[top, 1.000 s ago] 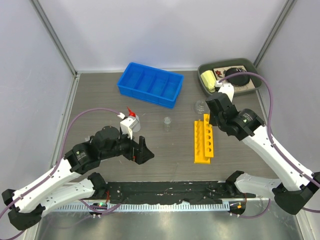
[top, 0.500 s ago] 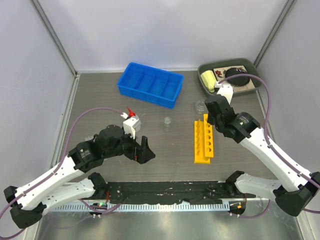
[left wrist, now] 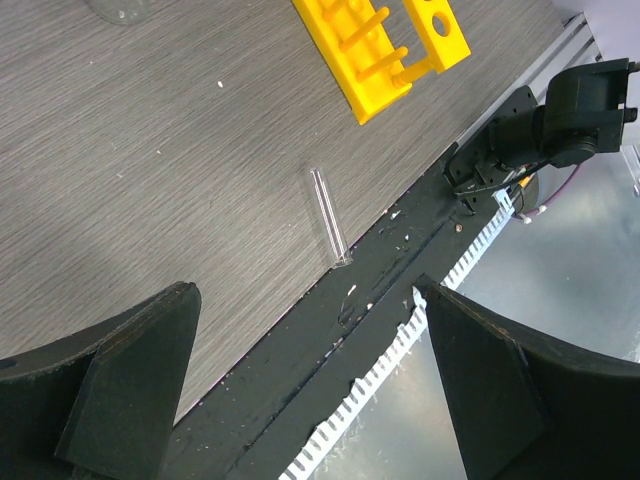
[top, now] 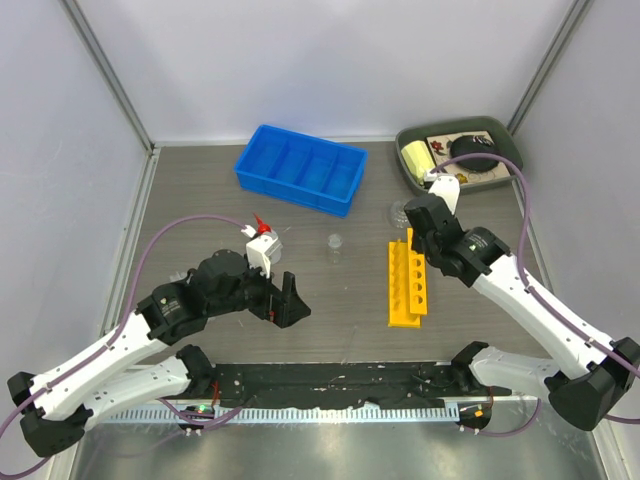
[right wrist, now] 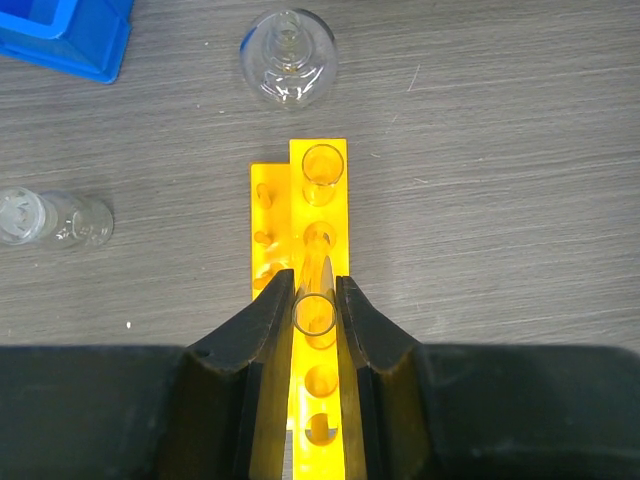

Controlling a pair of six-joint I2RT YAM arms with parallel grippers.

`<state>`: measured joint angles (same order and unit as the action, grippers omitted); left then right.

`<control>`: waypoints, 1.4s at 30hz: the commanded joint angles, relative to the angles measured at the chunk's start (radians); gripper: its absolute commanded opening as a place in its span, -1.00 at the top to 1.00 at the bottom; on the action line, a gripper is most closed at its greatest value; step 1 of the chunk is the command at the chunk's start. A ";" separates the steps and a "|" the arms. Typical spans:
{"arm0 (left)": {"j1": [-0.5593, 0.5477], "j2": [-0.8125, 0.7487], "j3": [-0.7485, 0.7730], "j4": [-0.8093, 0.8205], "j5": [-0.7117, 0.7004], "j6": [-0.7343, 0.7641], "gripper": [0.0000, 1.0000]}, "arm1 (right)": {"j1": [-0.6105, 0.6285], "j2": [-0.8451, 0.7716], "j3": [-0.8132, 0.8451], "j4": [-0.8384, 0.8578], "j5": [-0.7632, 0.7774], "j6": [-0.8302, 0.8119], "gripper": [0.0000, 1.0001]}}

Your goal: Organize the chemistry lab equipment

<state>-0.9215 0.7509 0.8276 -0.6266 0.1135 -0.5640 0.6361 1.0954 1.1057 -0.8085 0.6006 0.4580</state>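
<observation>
Clearly, we deal with thin glass: the test tube is light, stiff, slippery and easy to crack, so it wants a gentle hold just below its open rim, never a hard squeeze. The right gripper is clamped on it exactly there, one finger on each side. The tube hangs at the centre of the right wrist view, over the top bar of the yellow rack, with its lower end pointing at one of the holes; whether it is inside the hole we cannot tell. In the top view the right arm reaches up from the lower right, its wrist bent down above the upper end of the rack. The left gripper is wide apart and holds nothing. It hovers high over the table, where a second tube lies flat beside the black mat. We judge that this one needs a pinch across its middle, since it can roll.
</observation>
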 commanded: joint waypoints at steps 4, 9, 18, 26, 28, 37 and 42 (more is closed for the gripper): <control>0.004 0.002 0.010 0.019 0.011 0.013 -1.00 | -0.019 0.000 -0.061 0.052 0.005 0.025 0.92; 0.003 0.005 0.013 0.018 0.009 0.015 -0.99 | -0.044 0.018 -0.095 0.072 -0.034 0.047 0.91; 0.004 0.036 0.022 0.011 -0.012 0.021 -1.00 | -0.113 0.043 -0.141 0.109 -0.120 0.062 0.86; 0.004 0.064 0.038 0.016 -0.012 0.029 -0.99 | -0.151 0.037 -0.184 0.138 -0.180 0.068 0.86; 0.004 0.073 0.041 0.019 -0.008 0.029 -0.99 | -0.156 0.037 -0.198 0.147 -0.185 0.070 0.86; 0.004 0.094 0.047 0.028 0.000 0.027 -1.00 | -0.164 0.027 -0.207 0.147 -0.191 0.068 0.73; 0.004 0.103 0.048 0.033 0.003 0.024 -0.99 | -0.164 0.024 -0.188 0.129 -0.183 0.064 0.38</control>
<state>-0.9215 0.8494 0.8330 -0.6250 0.1055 -0.5556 0.4747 1.1297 0.9154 -0.6601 0.4427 0.5072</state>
